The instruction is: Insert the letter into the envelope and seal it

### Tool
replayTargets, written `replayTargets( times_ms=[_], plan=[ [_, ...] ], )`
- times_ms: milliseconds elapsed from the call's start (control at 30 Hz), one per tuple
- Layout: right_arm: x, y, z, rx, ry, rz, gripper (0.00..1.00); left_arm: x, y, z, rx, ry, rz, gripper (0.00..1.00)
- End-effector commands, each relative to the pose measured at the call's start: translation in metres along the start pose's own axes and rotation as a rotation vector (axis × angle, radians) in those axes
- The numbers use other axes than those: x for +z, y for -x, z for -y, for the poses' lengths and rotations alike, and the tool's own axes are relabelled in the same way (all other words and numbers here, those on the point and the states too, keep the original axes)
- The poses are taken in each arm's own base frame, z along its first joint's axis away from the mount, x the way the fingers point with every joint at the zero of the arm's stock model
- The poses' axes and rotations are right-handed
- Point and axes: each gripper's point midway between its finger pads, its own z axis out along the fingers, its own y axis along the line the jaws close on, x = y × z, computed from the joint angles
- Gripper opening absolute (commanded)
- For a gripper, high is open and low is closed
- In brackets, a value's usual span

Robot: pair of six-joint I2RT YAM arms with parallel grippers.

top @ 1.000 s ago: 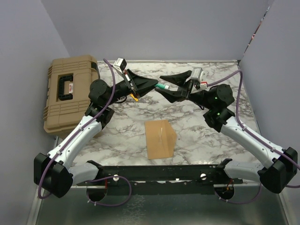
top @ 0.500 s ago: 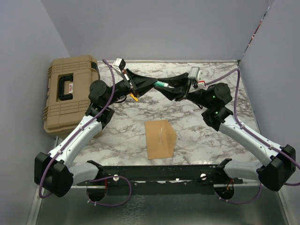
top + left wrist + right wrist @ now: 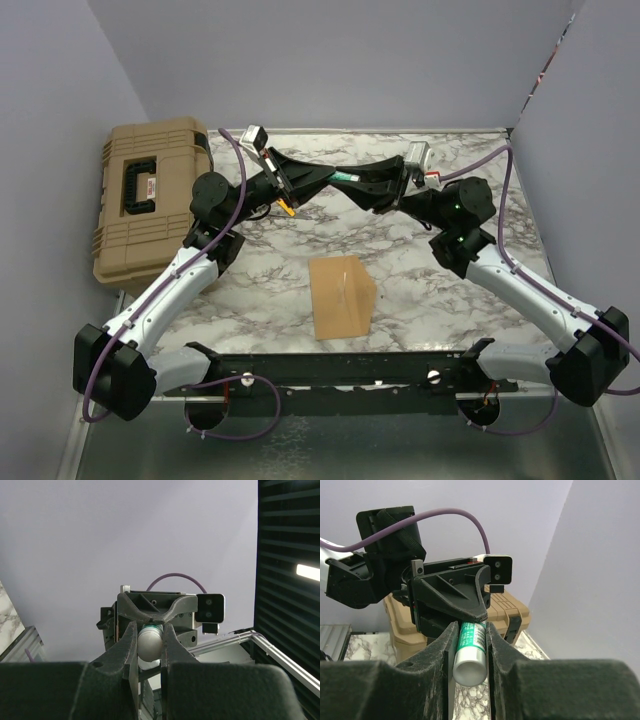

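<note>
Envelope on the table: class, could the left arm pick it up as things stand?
Probably not yet: the left gripper is shut on the glue stick, though nothing lies over the envelope.

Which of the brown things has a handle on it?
The big tan hard case on the left: it has a black handle on top. The other brown thing, the envelope, is just flat paper.

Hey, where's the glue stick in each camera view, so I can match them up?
Top external: the glue stick sits upper centre.
Left wrist: low centre, white end toward the camera.
Right wrist: low centre, green label up.
Shared landmark: tan case, far left in top external, behind the stick in right wrist; absent from left wrist.
</note>
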Motion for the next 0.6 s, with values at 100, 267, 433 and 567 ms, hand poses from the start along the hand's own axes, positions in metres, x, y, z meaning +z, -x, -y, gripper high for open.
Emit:
replayTargets(
  times_ms=[100,267,433,567],
  plan=[
    [0.004,0.002,0.007,0.009,-0.018,-0.004,0.29,-0.003,-0.004,0.012,0.022,-0.044,-0.003,0.00],
    [0.002,-0.002,0.008,0.015,-0.029,-0.019,0.27,-0.002,-0.004,0.012,0.028,-0.051,-0.005,0.00],
    [-0.001,-0.001,0.009,0.017,-0.046,-0.030,0.01,-0.002,-0.004,0.012,0.029,-0.052,-0.006,0.04],
    [-0.004,0.002,0.022,0.040,-0.136,-0.046,0.00,-0.003,-0.003,0.009,0.046,-0.048,0.000,0.44]
  ],
)
